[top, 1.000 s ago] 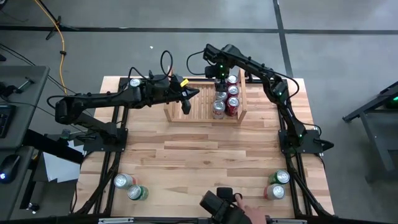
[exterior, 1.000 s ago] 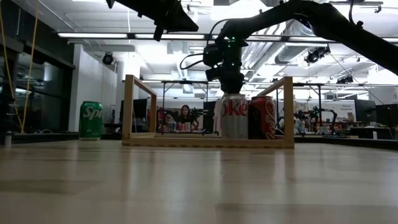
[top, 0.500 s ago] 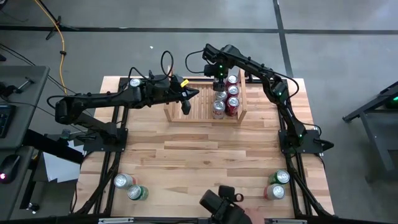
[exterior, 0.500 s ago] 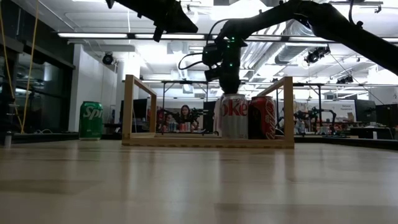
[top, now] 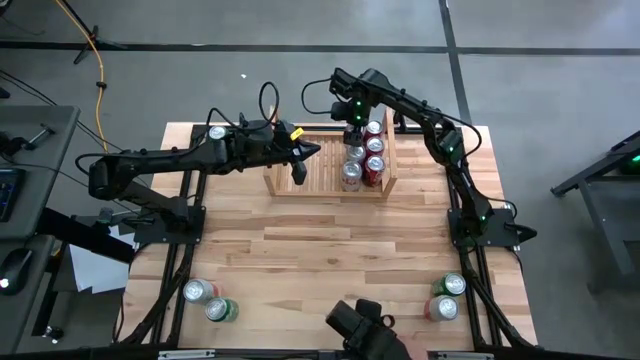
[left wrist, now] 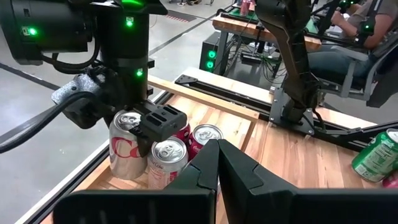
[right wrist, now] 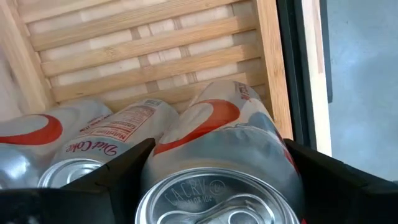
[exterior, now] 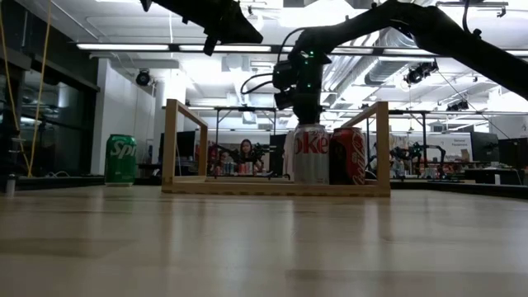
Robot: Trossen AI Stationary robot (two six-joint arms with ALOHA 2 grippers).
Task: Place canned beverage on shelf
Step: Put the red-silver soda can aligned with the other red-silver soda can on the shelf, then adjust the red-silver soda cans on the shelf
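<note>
The shelf (top: 300, 172) is a low pale wooden rack at the table's far middle, with several cans standing in its right part. My right gripper (top: 352, 130) points down over the far can of the silver row, a Diet Coke can (right wrist: 217, 149), and is shut on it. In the left wrist view this can (left wrist: 124, 152) stands upright beside its neighbours. My left gripper (left wrist: 217, 152) is shut on nothing and hovers over the shelf's left part (top: 300, 165). My right gripper holds the silver can by its upper wall just under the rim (right wrist: 158, 165), pinched between the two fingers (right wrist: 112, 174) on opposite sides. The fingers come from above, pointing down. The can is upright among the other cans; its base is hidden from view.
A green can (top: 216, 132) stands at the far left, also in the low view (exterior: 121, 159). Two cans (top: 208, 300) stand near the left front corner and two (top: 446, 296) near the right front. A dark device (top: 365, 328) sits at the near edge.
My right gripper has turned a little about its downward line while staying over the same can. The hand beside the dark device at the near edge has drawn back a little.
</note>
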